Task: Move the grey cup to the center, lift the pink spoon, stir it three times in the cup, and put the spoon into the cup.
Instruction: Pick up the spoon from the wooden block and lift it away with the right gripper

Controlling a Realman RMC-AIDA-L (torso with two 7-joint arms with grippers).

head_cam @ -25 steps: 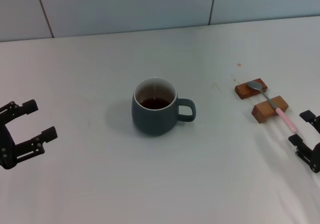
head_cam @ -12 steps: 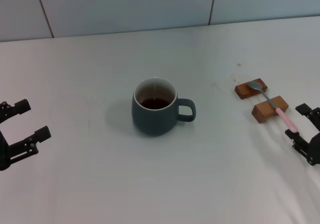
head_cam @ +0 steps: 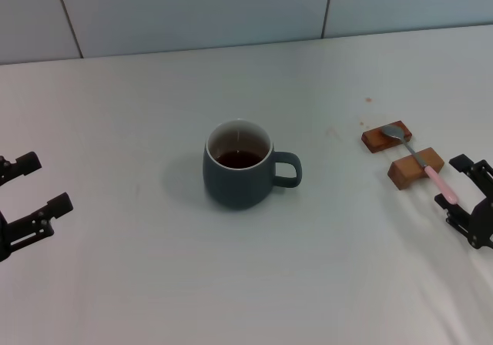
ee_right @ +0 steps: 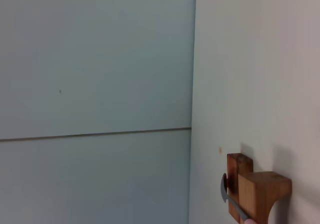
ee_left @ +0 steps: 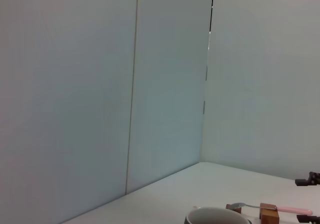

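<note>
While the wrist views hide both grippers' fingers, overhead we see right gripper (head_cam: 464, 192) spread around the pink spoon (head_cam: 424, 166) handle — left gripper (head_cam: 29, 189) spread, idle.

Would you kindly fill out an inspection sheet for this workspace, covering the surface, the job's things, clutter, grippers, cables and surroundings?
Surface: white table, a few small brownish specks near the blocks.
Job's things: grey cup stands upright mid-table, handle toward the robot's right, dark liquid inside. Pink spoon lies across two wooden blocks, bowl on the far block, pink handle sticking out past the near block.
Clutter: nothing seen beyond the blocks.
Grippers: left gripper open, at the table's left edge, holding nothing. Right gripper open, at the spoon's handle end, not closed on it.
Cables: nothing seen.
Surroundings: pale panelled wall behind the table.
</note>
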